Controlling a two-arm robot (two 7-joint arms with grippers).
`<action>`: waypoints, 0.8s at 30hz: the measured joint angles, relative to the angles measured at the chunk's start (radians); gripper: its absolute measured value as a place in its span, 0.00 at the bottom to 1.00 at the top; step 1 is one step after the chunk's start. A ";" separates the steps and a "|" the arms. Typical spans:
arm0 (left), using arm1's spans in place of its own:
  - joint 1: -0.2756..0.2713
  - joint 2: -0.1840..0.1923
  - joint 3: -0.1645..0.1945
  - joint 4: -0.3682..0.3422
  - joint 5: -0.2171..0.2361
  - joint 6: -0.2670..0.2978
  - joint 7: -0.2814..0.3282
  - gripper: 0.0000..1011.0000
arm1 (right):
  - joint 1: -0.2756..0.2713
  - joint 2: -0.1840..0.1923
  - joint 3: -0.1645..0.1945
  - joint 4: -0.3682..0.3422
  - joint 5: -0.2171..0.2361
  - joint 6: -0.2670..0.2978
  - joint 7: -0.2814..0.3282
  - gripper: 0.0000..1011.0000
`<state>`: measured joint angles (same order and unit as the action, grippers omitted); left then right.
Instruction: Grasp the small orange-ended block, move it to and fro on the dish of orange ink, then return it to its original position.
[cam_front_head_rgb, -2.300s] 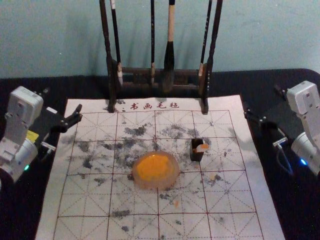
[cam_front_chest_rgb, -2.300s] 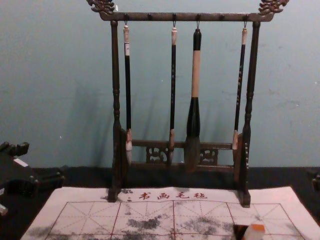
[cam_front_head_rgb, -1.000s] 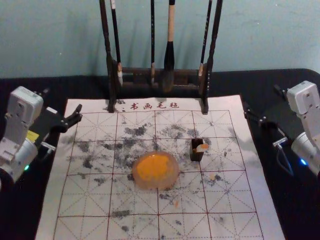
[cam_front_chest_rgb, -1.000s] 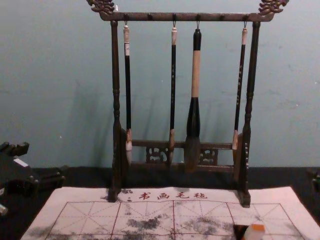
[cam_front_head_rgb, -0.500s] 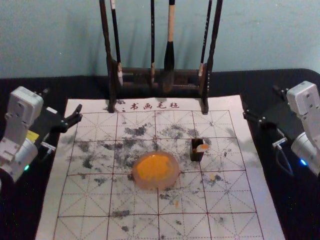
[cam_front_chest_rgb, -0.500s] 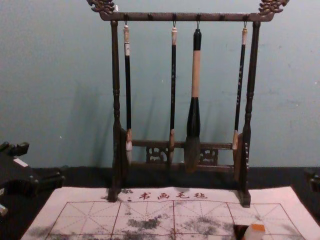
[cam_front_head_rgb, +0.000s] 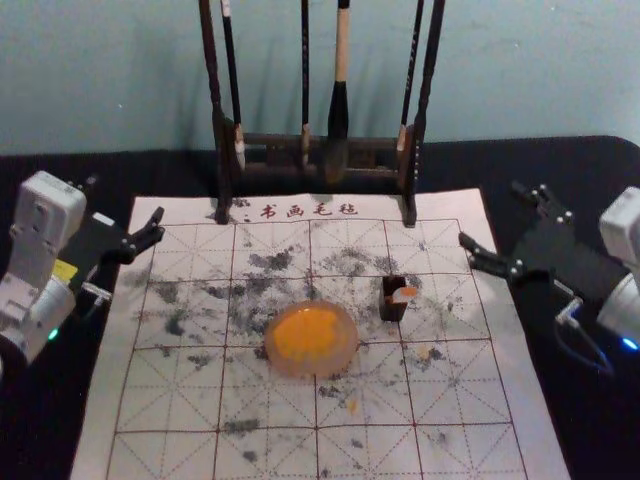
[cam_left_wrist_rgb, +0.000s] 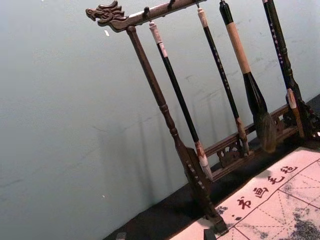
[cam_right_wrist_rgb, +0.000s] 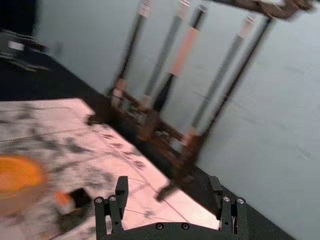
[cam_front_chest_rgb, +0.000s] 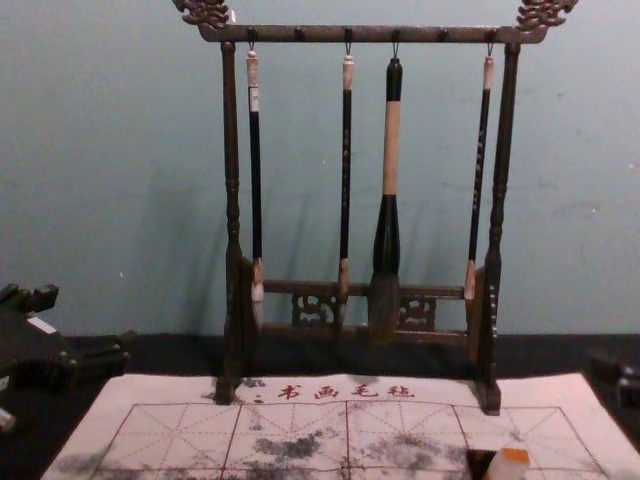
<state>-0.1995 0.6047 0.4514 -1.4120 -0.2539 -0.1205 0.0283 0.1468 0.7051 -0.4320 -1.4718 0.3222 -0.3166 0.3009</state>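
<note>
Near: translucent round dish (cam_front_head_rgb: 350, 345) of orange ink (cam_front_head_rgb: 303, 333), mid-mat, with bare mat between its rim and the near edge of the white, red-gridded, ink-spotted mat (cam_front_head_rgb: 480, 370). More mat lies to either side of the dish.

Just farther and to the right: small white block with an orange end (cam_front_head_rgb: 403, 296), close against a black rectangular stand (cam_front_head_rgb: 390, 308); contact between the two cannot be told. Dish and block stand apart, with a strip of mat between. Bare mat also separates the block from the mat's right edge.

Far right: right gripper (cam_front_head_rgb: 489, 212), one finger over the mat's right edge, the other beyond it above the black table covering (cam_front_head_rgb: 590, 430). Fingers spread wide in the right wrist view, nothing between them; block untouched.

Far left: left gripper (cam_front_head_rgb: 126, 197), idle at the mat's left edge, fingers apart, holding nothing.

Farthest: dark carved wooden rack (cam_front_head_rgb: 320, 143) with four hanging brushes, feet on the mat's far margin, pale blue-green wall (cam_front_head_rgb: 120, 80) behind.
</note>
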 joint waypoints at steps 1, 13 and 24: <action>0.000 0.000 0.000 0.000 0.000 0.000 0.000 0.99 | -0.001 0.007 -0.001 0.000 0.004 -0.014 0.023 0.99; 0.000 0.000 0.000 0.000 0.000 0.000 0.000 0.99 | 0.040 0.054 -0.050 0.046 0.035 -0.172 0.335 0.99; 0.000 0.000 0.000 0.000 0.000 0.000 0.000 0.99 | 0.136 0.008 -0.106 0.151 0.003 -0.184 0.497 0.99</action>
<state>-0.1995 0.6047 0.4514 -1.4120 -0.2539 -0.1205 0.0283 0.2828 0.7130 -0.5384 -1.3203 0.3254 -0.5005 0.7981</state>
